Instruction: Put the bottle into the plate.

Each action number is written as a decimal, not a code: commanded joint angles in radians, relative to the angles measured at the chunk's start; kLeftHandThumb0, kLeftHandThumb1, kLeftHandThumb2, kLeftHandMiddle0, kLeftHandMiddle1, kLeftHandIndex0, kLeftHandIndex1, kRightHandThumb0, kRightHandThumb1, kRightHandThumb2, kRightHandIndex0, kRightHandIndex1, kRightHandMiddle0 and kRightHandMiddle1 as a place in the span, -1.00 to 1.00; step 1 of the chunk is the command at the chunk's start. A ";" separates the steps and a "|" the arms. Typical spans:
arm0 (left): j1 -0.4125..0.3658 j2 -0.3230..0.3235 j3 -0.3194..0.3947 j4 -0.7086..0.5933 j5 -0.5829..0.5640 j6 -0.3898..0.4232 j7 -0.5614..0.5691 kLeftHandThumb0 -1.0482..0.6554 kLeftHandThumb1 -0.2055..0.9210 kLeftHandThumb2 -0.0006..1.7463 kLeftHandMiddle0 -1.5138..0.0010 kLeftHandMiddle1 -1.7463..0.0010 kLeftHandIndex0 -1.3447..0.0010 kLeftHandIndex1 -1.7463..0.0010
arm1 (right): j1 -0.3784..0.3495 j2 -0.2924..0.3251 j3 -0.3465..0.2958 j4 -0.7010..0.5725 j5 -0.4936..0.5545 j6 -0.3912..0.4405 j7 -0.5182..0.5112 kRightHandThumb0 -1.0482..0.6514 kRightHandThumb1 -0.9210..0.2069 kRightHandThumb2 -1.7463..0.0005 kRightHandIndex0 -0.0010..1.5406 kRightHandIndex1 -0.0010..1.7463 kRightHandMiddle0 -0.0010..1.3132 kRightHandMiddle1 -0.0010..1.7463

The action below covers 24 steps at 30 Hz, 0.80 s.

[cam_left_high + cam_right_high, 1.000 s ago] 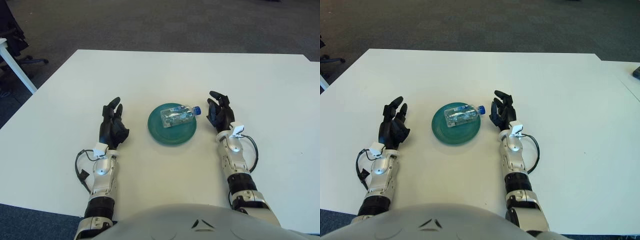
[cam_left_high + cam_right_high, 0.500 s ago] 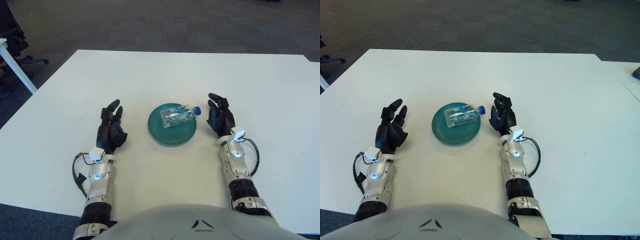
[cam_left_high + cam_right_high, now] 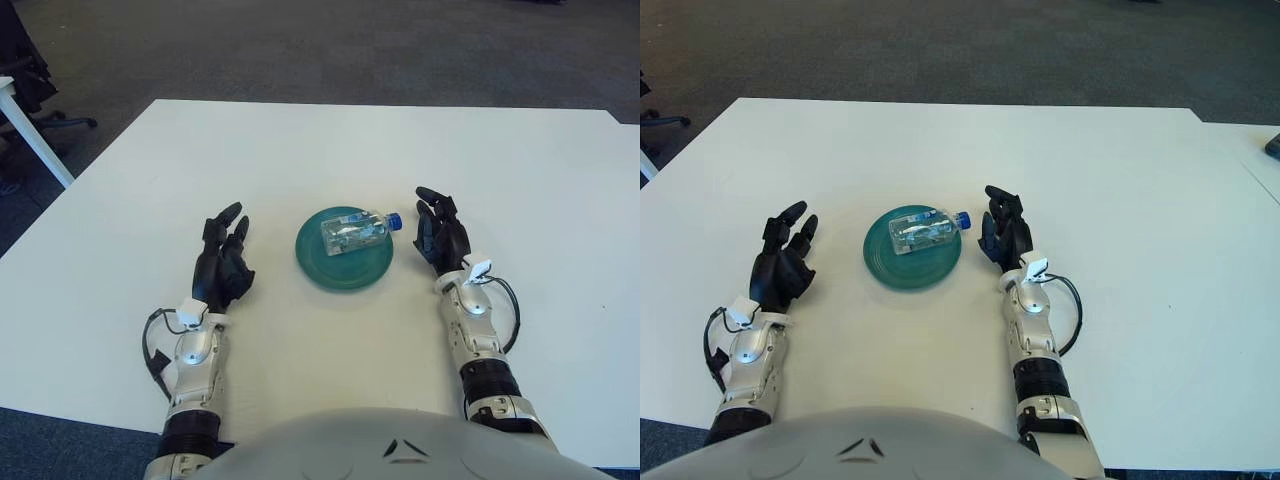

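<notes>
A clear plastic bottle (image 3: 354,230) with a blue cap lies on its side across the far part of the round green plate (image 3: 345,265), its cap end poking over the right rim. My right hand (image 3: 437,230) hovers just right of the plate, fingers spread and holding nothing, a short gap from the cap. My left hand (image 3: 223,262) shows left of the plate, fingers relaxed and empty.
The white table (image 3: 330,150) stretches wide around the plate. Dark carpet lies beyond its far edge, and a chair base (image 3: 40,115) and a white table leg stand at the far left.
Both hands have drawn back a little toward my body over the last second. The bottle and plate have not moved.
</notes>
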 commanded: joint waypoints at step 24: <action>0.089 -0.026 -0.014 0.033 0.035 0.022 0.026 -0.77 1.00 0.12 0.41 0.97 0.92 -0.06 | -0.005 -0.012 -0.040 0.125 0.009 0.000 0.020 -0.47 -1.00 0.23 -0.12 -0.63 -0.79 0.06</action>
